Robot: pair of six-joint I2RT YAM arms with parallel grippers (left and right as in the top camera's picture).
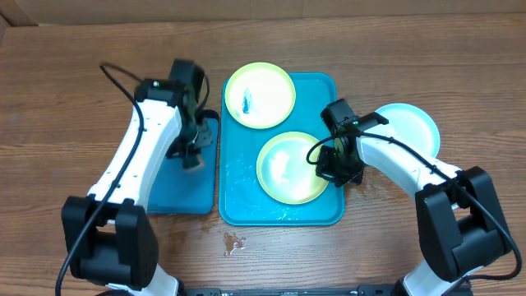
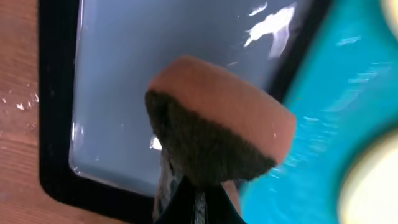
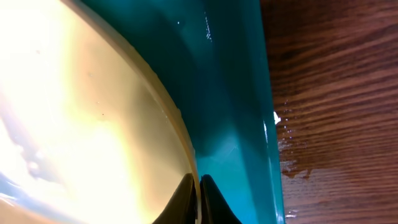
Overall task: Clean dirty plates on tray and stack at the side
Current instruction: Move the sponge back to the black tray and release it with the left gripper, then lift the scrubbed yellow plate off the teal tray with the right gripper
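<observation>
The teal tray (image 1: 242, 193) holds two lime-green plates. The far plate (image 1: 260, 95) has a dark blue smear and overhangs the tray's far rim. The near plate (image 1: 290, 167) has faint pale streaks. My right gripper (image 1: 330, 168) is shut on the near plate's right rim, seen in the right wrist view (image 3: 198, 186) pinching the edge of the plate (image 3: 81, 124) over the tray (image 3: 230, 93). The light blue plate (image 1: 408, 127) lies on the table right of the tray. My left gripper (image 1: 194, 152) is shut on an orange sponge with dark scrub side (image 2: 217, 130).
A smaller black-rimmed blue tray (image 1: 177, 193) lies left of the teal tray, under the sponge; it also shows in the left wrist view (image 2: 124, 81). Water drops sit on the wood in front of the teal tray (image 1: 233, 242) and by its right rim (image 3: 286, 149).
</observation>
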